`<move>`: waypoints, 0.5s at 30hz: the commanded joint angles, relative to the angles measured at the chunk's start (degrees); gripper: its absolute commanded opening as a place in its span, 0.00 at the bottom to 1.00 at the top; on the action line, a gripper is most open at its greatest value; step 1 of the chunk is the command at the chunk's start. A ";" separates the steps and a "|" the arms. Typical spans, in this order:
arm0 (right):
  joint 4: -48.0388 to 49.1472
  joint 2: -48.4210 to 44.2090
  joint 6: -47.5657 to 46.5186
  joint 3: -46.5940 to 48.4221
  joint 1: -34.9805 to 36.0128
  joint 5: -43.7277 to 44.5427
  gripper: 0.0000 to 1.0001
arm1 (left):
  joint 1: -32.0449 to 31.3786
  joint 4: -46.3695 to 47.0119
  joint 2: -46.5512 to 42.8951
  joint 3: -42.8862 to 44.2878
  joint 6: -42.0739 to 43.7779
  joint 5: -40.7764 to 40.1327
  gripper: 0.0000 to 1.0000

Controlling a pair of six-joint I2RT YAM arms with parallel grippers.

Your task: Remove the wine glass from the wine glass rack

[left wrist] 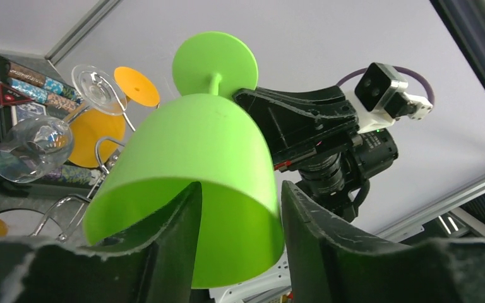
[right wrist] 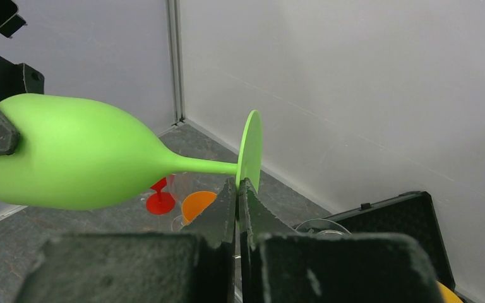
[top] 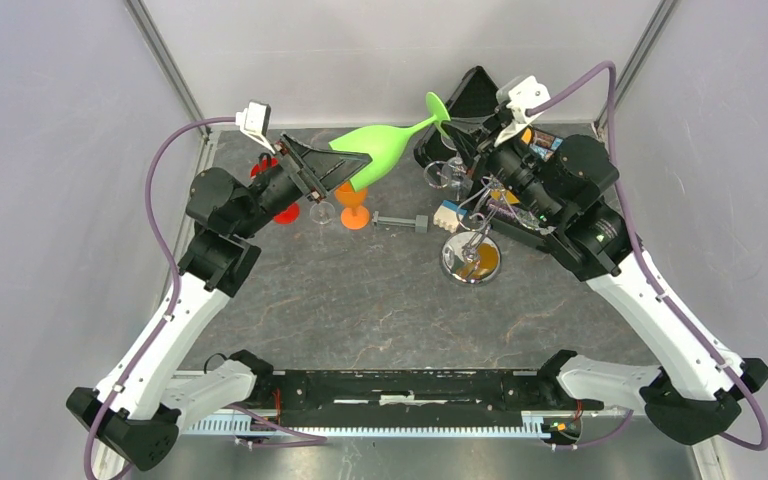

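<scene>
two arms meet over the table [top: 380,310] with the green wine glass [top: 385,148] lying sideways in the air between them. it is up and to the left of the wine glass rack [top: 470,260] and looks free of its scroll arms. the right gripper [right wrist: 238,186] is closed, its tips pinching the edge of the foot disc. the left gripper [left wrist: 240,196] has one finger inside the bowl's mouth and one outside. whether they actually press the wall, the views do not tell.

the risk is the hand-over. the pinch on the foot's edge is narrow and off to one end, so the heavy bowl could swing or slip if the right jaws let go before the left ones bite. a hard squeeze on the thin rim could also pop the glass out sideways. a drop would land among the glasses below.

counted: two arms, one black case [top: 475,92], one rack, one green glass. on the table stand one orange glass [top: 355,213], one red glass [top: 282,208] and one clear glass [top: 322,212]. on the rack hang at least one hanging orange glass [left wrist: 88,136] and one hanging clear glass [left wrist: 31,148].
</scene>
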 commanded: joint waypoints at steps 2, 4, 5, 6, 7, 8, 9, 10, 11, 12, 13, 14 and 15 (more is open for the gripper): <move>3.29 0.53 0.33 -0.66 0.03 -1.15 0.00 | 0.20 1.13 -1.48 0.08 -0.99 -2.85 0.38; 3.37 0.65 0.33 -0.76 0.06 -1.86 0.00 | 0.21 0.11 -1.78 0.27 -0.26 -3.37 0.22; 3.32 0.73 0.25 -0.76 0.02 -2.40 0.00 | 0.21 0.04 -1.76 0.34 -0.04 -3.37 0.14; 3.35 0.88 0.16 -0.84 -0.02 -3.27 0.00 | 0.20 -0.27 -1.78 0.42 0.19 -3.41 0.03; 3.30 0.84 0.01 -0.97 0.06 -3.94 0.00 | 0.15 -0.64 -1.76 0.53 0.56 -3.50 0.02; 3.14 0.77 -0.38 -1.02 0.05 -4.91 0.05 | 0.14 -0.97 -1.82 0.62 1.34 -3.69 0.02; 2.95 0.73 -0.75 -1.02 0.05 -5.54 0.21 | 0.21 -1.79 -1.93 0.87 2.17 -3.99 0.02; 2.65 0.58 -1.01 -1.02 0.06 -5.57 0.38 | 0.19 -3.25 -2.24 1.15 3.67 -4.87 0.02; 2.24 0.31 -1.41 -1.04 0.06 -5.24 0.52 | 0.19 -5.02 -2.59 1.73 5.50 -5.95 0.02; 1.73 0.12 -1.78 -1.02 -0.02 -4.54 0.62 | 0.22 -7.92 -3.16 2.35 8.08 -7.79 0.02; 1.19 -0.23 -2.30 -1.02 0.06 -3.33 0.70 | 0.29 -11.58 -3.82 3.10 10.92 -10.52 0.02; 0.78 -0.76 -2.83 -1.15 0.00 -2.18 0.76 | 0.28 -14.17 -4.42 3.78 13.51 -12.89 0.02; 0.51 -1.21 -3.25 -1.42 0.00 -1.04 0.80 | 0.29 -17.32 -5.07 4.40 17.02 -15.75 0.02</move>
